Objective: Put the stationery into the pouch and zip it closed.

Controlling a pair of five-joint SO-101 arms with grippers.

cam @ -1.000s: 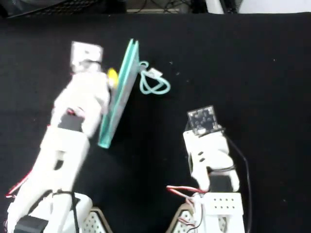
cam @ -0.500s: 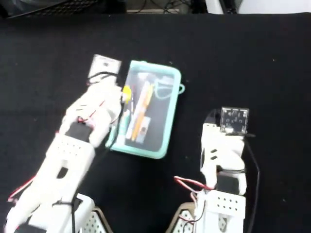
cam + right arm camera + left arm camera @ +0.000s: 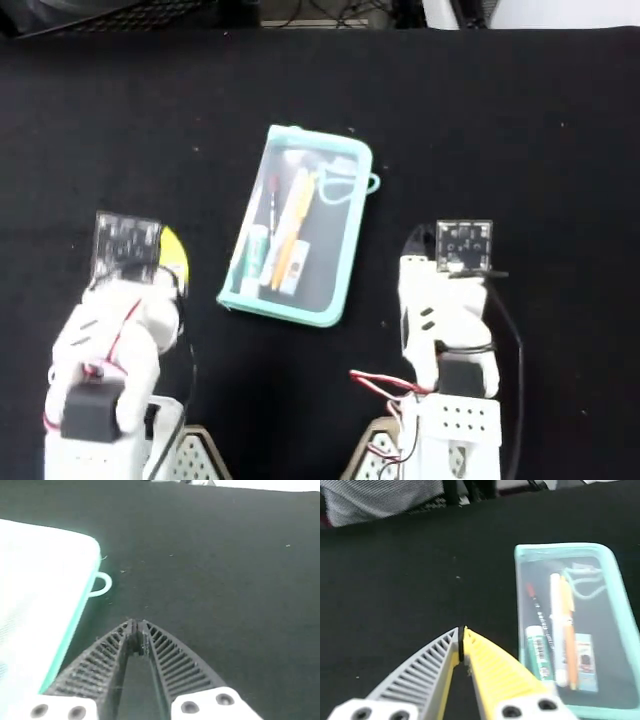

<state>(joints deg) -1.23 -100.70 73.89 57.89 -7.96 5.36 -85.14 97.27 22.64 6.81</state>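
The teal pouch [image 3: 297,240] lies flat in the middle of the black table, clear face up. Inside it I see an orange pen [image 3: 288,235], a white pen, a thin dark pen and a small eraser [image 3: 292,275]. In the left wrist view the pouch [image 3: 615,605] lies off to one side, and my left gripper [image 3: 461,630], with one grey and one yellow finger, is shut on nothing over bare cloth. My right gripper [image 3: 135,626] is shut and empty beside the pouch's edge [image 3: 75,620], near its small loop [image 3: 100,585].
Black cloth covers the whole table [image 3: 520,130]. Both arm bases [image 3: 440,430] stand at the near edge, one on each side of the pouch. Clutter and cables lie beyond the far edge.
One second ago the left gripper held the pouch up on its edge. The pouch has since dropped flat, and the left arm has let go and drawn back toward its base.
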